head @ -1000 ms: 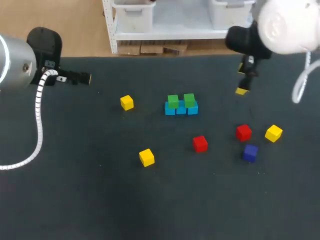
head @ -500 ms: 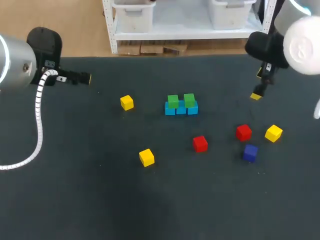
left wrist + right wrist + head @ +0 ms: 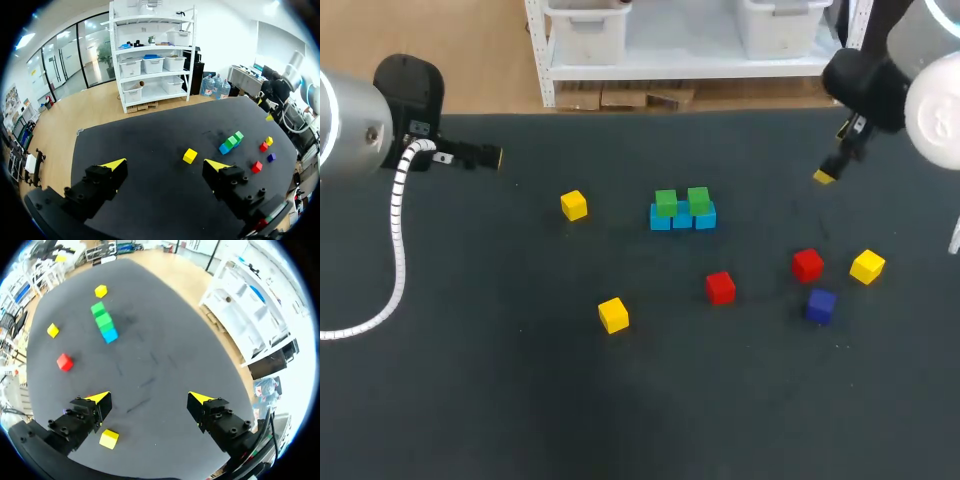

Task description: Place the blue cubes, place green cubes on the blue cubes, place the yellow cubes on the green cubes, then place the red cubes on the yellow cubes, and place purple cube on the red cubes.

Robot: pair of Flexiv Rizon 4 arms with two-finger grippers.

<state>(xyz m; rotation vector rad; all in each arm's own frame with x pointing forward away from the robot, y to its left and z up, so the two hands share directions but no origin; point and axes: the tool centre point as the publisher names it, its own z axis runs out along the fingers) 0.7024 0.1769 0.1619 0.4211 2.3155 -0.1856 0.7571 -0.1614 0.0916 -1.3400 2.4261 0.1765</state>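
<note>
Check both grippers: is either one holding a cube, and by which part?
Nothing is held. The left gripper is open with nothing between its fingers, and the right gripper is open and empty too.

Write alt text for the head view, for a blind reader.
Two green cubes sit on a row of blue cubes; three yellow cubes, two red cubes and a purple cube lie scattered on the dark table. The left gripper and right gripper hang empty at the sides.

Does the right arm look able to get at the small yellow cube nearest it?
Probably yes: the right gripper is open, and the small yellow cube stands apart from the small red cube, nothing over it.
</note>
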